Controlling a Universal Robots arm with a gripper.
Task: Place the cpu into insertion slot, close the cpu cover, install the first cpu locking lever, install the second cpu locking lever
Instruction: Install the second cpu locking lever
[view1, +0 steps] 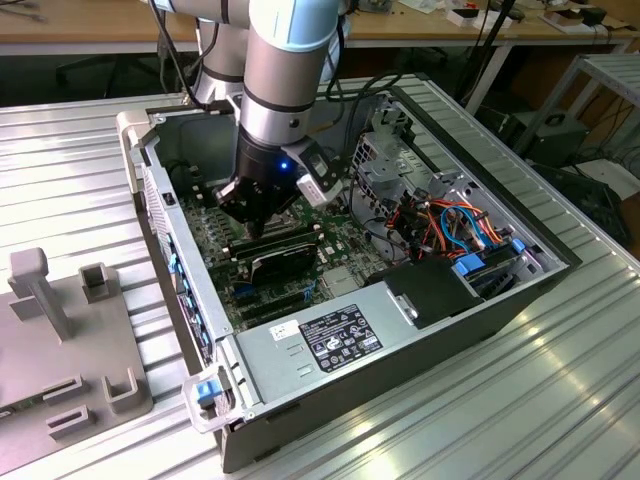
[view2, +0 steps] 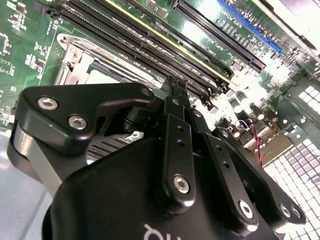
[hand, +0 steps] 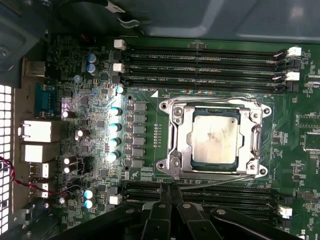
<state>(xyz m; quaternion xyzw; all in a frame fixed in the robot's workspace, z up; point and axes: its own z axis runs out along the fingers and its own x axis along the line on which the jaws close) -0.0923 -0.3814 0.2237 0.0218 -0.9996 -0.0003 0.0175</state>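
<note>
The cpu (hand: 215, 137), a silvery square chip, lies in the insertion slot (hand: 215, 166), whose dark edge shows around it. The cpu cover (hand: 182, 145), a silvery frame plate, lies flat over the chip's edges. One thin wire lever (hand: 220, 179) runs along the socket side nearest my fingers, slightly slanted. A second lever (hand: 210, 101) runs along the opposite side. My gripper (hand: 167, 189) is shut, its black tips together just off the socket's edge, close to the near lever's end. The gripper (view2: 177, 86) hangs beside the socket corner (view2: 75, 55). In the exterior view the gripper (view1: 262, 215) is low inside the case.
Long black memory slots (hand: 205, 65) flank the socket on two sides. Capacitors (hand: 115, 125) and rear ports (hand: 35, 132) stand beside it. A black card (view1: 285, 258), power supply (view1: 340, 335) and cables (view1: 450, 225) crowd the open case. A grey fixture (view1: 60, 350) sits at the exterior view's left.
</note>
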